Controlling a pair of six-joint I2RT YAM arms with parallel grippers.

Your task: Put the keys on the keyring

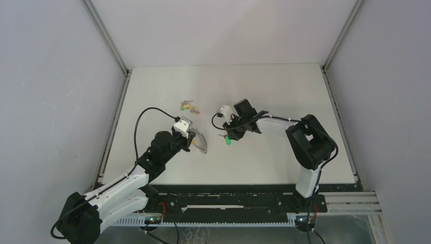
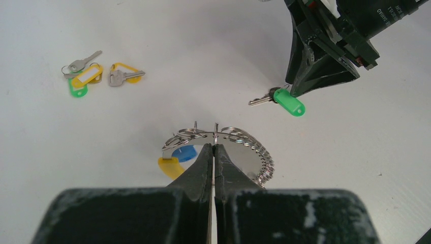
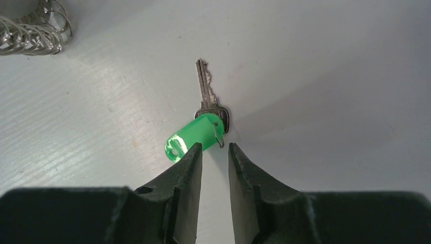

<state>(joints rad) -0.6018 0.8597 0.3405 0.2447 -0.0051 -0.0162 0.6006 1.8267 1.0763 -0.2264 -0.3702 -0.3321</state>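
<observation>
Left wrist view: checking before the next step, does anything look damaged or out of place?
Nothing stands out. The left gripper is shut on the keyring, whose coils look intact; the green-tagged key lies flat by the open right gripper, and the other loose keys lie together farther off.

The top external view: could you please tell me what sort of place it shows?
Probably a robotics test cell: a white table walled by plain grey panels on metal framing, with two robot arms bolted at its near edge.
</observation>
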